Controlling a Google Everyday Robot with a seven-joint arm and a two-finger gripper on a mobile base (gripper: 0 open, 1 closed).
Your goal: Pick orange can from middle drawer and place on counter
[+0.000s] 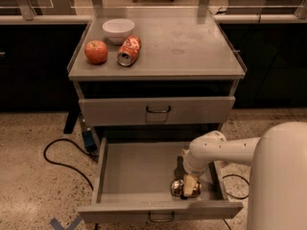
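The orange can (178,187) lies on its side near the front right of the open middle drawer (136,169). It is bronze-orange with a silver end facing left. My gripper (190,186) reaches down into the drawer from the right and its pale fingers (192,184) sit over the can's right part, still open. The counter (187,42) is the grey cabinet top above, at the back of the view.
On the counter's left stand a white bowl (118,29), a round red-orange fruit (96,51) and a red-orange and white can (129,51) lying on its side. A closed upper drawer (157,110) sits above the open one. A black cable (62,152) lies on the floor at left.
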